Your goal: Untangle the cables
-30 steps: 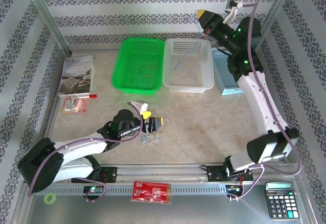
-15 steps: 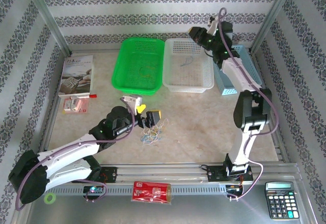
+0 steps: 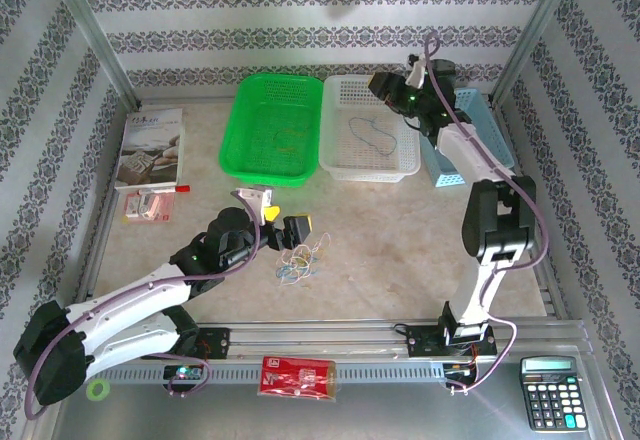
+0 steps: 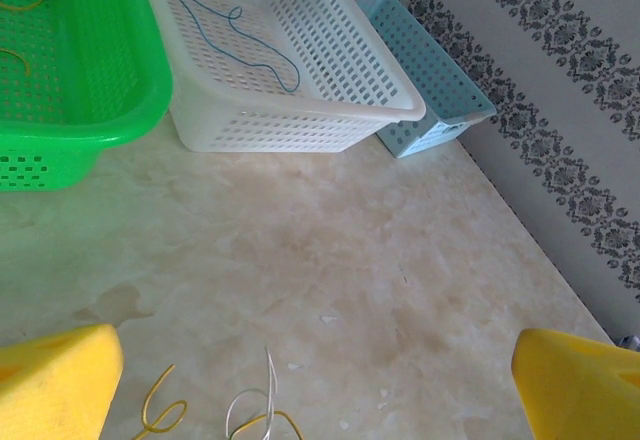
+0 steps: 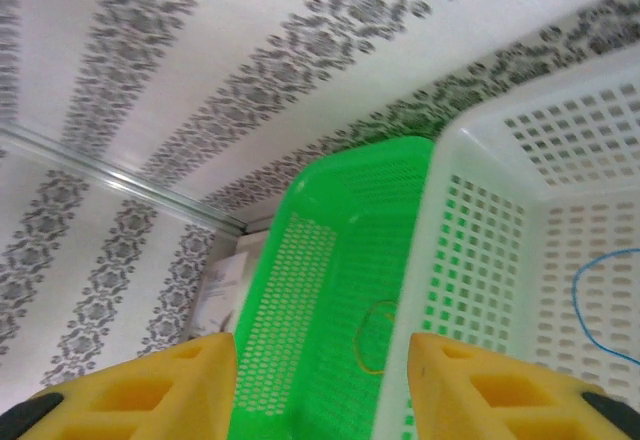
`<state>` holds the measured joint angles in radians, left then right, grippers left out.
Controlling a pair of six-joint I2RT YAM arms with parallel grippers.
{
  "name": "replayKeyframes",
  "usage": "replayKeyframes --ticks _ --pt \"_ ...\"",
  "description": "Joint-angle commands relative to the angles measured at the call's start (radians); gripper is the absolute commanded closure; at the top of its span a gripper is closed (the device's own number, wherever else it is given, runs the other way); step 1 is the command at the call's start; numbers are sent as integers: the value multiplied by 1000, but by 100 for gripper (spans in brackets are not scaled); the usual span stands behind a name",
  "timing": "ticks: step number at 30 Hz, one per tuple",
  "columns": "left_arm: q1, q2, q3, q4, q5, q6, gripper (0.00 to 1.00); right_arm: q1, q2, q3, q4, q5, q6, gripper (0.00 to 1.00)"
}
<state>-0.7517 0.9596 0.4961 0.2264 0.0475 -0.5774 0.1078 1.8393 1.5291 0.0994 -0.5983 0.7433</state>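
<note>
My left hand (image 4: 316, 370) is wide open and holds nothing. It hangs just over the little pile of cables (image 3: 303, 260) on the table (image 3: 400, 230), on the side near me. Right under my fingers (image 4: 60, 385) I can see a yellow end (image 4: 160, 410) and a white loop (image 4: 255, 410) poking out of the pile.

My right hand (image 5: 320, 385) is far off, up by the white basket (image 3: 368, 173). It is partly open, with nothing between its fingers. A blue cable (image 3: 373, 135) lies flat in that basket, all by itself. A thin yellow loop (image 5: 372, 338) lies in the green basket (image 3: 262, 173) next to it.

I think my job now is to take one more cable from the pile. I should go for the bit that sticks out most and pinch only that one. Then I should lift slowly, so the others can slip off. If the whole pile comes up, I should stop and shake it gently.
</note>
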Motion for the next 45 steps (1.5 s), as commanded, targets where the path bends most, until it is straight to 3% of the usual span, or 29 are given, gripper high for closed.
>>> replayKeyframes --ticks 1,7,14,21,27,34,41,45 --pt "-8 -25 -7 -31 -33 -28 0 43 -116 -77 40 -34 -48 51" --pt "-6 -58 -31 -79 -73 -60 0 166 -300 -290 18 16 -130 51" --pt "0 -92 -63 -113 -92 -109 0 353 -472 -611 13 161 -175 50" --pt "5 -92 -59 -162 -79 -111 0 492 -519 -870 5 297 -168 50" --pt "6 -65 -38 -167 -54 -92 0 573 -516 -984 -1 384 -175 51" --pt "6 99 115 -238 41 39 2 578 -600 -1078 2 411 -113 52" --pt "-8 414 362 -397 108 166 30 504 -720 -1133 -1 394 -68 51" --pt "-36 565 486 -493 87 222 39 424 -786 -1166 -3 345 -40 51"
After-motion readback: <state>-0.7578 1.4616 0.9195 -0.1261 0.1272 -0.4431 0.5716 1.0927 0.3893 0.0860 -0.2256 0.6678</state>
